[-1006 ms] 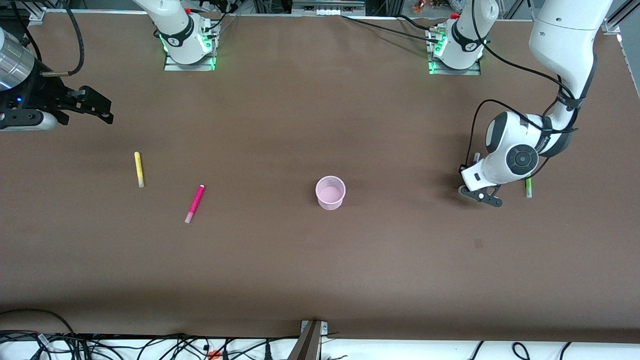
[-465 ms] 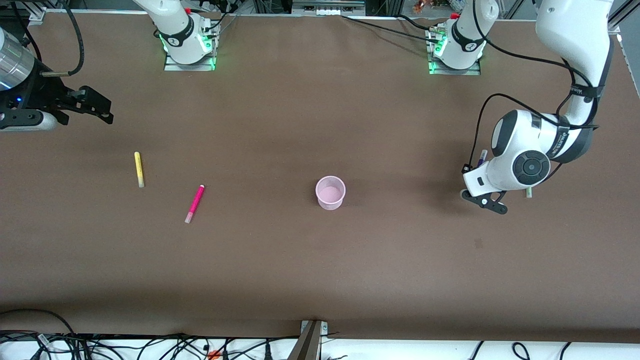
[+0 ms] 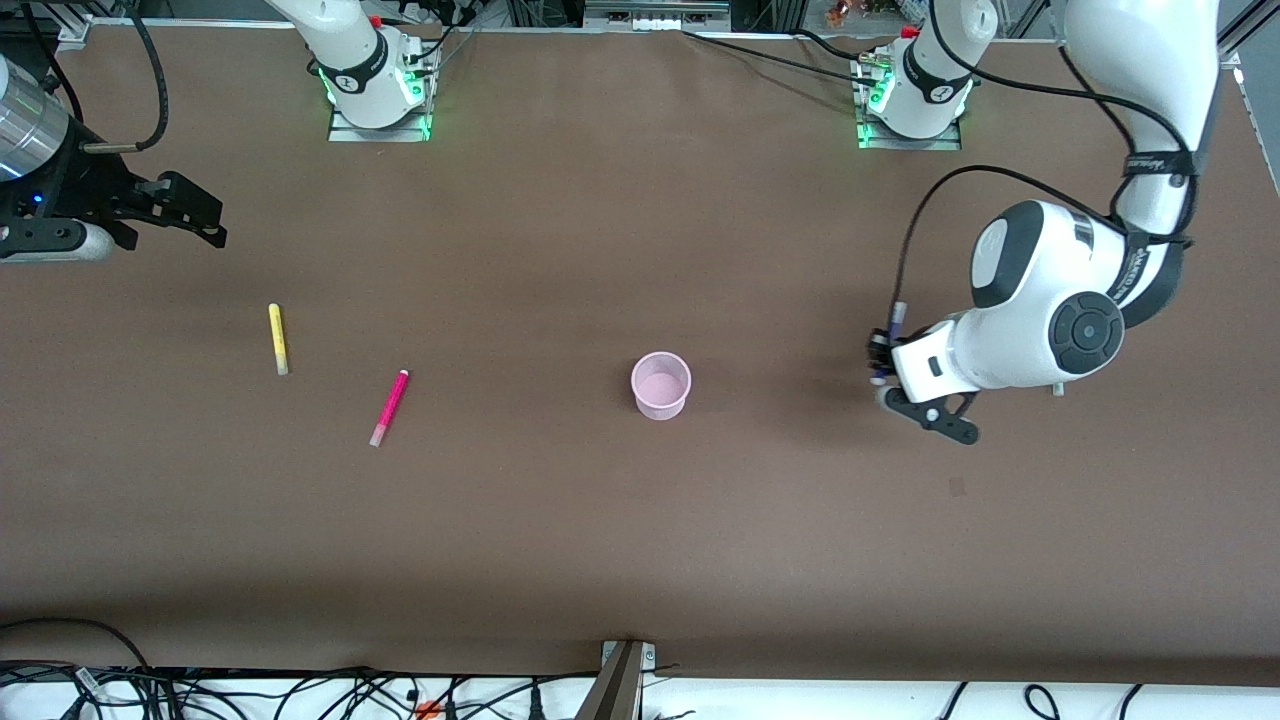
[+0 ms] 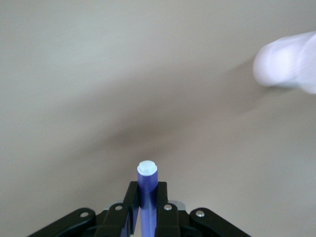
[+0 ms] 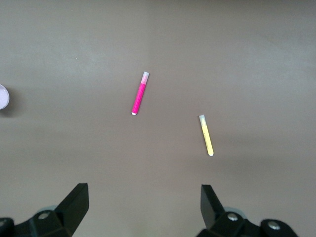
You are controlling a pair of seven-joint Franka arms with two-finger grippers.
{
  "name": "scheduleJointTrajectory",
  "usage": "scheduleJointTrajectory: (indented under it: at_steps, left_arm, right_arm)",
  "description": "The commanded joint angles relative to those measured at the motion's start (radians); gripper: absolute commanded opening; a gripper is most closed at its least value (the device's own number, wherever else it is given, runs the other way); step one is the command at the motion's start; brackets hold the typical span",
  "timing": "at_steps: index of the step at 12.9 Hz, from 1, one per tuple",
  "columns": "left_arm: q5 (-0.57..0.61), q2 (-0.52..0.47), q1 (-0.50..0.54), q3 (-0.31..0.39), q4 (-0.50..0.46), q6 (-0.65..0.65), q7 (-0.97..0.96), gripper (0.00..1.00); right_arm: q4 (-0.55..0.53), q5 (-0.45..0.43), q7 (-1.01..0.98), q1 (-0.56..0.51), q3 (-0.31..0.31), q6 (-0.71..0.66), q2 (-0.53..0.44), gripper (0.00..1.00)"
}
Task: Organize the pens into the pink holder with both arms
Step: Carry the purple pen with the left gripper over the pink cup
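My left gripper is shut on the dark purple pen and holds it above the table, between the pink holder and the left arm's end. In the left wrist view the pen stands up between the fingers of the gripper, and the holder shows as a blur. My right gripper waits open and empty over the right arm's end. The yellow pen and the magenta pen lie flat there. Only the green pen's tip shows under the left arm.
The brown table has the two arm bases along its edge farthest from the camera. Cables lie off the edge nearest the camera. The holder's rim also shows at the edge of the right wrist view.
My left gripper has risen with the purple pen and moved toward the pink holder. The right arm has not moved.
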Motion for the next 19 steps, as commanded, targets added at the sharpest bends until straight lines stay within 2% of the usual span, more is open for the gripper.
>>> scheduleJointTrajectory:
  at_steps: [1, 4, 6, 8, 10, 12, 14, 15, 17, 19]
  left_arm:
    - [-0.205, 0.102, 0.003, -0.052, 0.143, -0.021, 0.012, 0.00]
    - [-0.373, 0.182, -0.030, -0.102, 0.245, 0.063, 0.038, 0.00]
    - [-0.474, 0.245, -0.081, -0.118, 0.279, 0.195, 0.222, 0.00]
    - [-0.601, 0.277, -0.118, -0.119, 0.273, 0.345, 0.464, 0.00]
    - [-0.768, 0.296, -0.124, -0.130, 0.266, 0.386, 0.711, 0.00]
    - [-0.784, 0.316, -0.127, -0.130, 0.261, 0.393, 0.935, 0.00]
    - [-0.783, 0.316, -0.142, -0.130, 0.218, 0.395, 1.054, 0.00]
    - [-0.776, 0.316, -0.158, -0.129, 0.206, 0.416, 1.081, 0.00]
    - [-0.776, 0.319, -0.197, -0.127, 0.183, 0.506, 1.115, 0.00]
    - [-0.760, 0.319, -0.208, -0.126, 0.146, 0.551, 1.152, 0.00]
  right_arm:
    - [0.013, 0.002, -0.014, -0.010, 0.011, -0.013, 0.001, 1.00]
    - [0.008, -0.005, -0.055, -0.004, 0.021, -0.040, 0.001, 1.00]
    - [0.008, -0.005, -0.122, -0.004, 0.021, -0.042, 0.001, 1.00]
    - [0.008, -0.005, -0.133, -0.004, 0.021, -0.044, 0.001, 1.00]
    - [0.016, 0.002, -0.138, -0.006, 0.019, -0.042, 0.012, 1.00]
    - [0.019, 0.002, -0.124, -0.006, 0.018, -0.042, 0.015, 1.00]
    - [0.017, -0.005, -0.120, -0.006, 0.018, -0.028, 0.027, 1.00]
    - [0.017, -0.005, -0.124, -0.007, 0.018, -0.022, 0.058, 1.00]
    - [0.019, -0.037, -0.126, -0.004, 0.018, -0.028, 0.180, 1.00]
    - [0.008, -0.036, -0.126, -0.006, 0.019, -0.022, 0.220, 1.00]
